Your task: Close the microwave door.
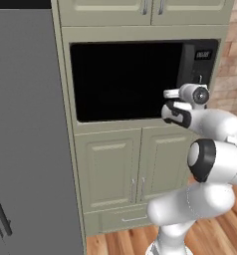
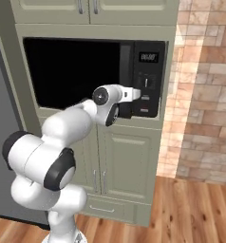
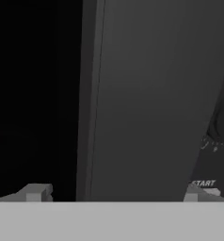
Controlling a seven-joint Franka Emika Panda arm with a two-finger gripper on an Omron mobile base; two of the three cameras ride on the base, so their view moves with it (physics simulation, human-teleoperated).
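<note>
Currently the microwave door (image 1: 125, 82) is seen as a wide glossy black panel filling the upper centre of the left base view, slightly ajar in the beige cabinet (image 1: 110, 164). The control strip (image 2: 148, 78) with its small display sits at its right edge, upper centre-right in the right base view. The gripper (image 3: 114, 193) is held close to the strip, fingertips (image 3: 36, 192) spread wide, nothing pinched.

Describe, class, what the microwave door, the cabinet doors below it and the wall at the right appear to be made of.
Microwave door: seemingly glossy black glass or plastic, a smooth, dark, uniform panel. Cabinet doors: probably painted wood, matte beige with raised panel frames and small metal-looking handles. Wall: brick or stone look, with tan-pink blocks and pale joints. All rendered, so these are only appearances.
</note>
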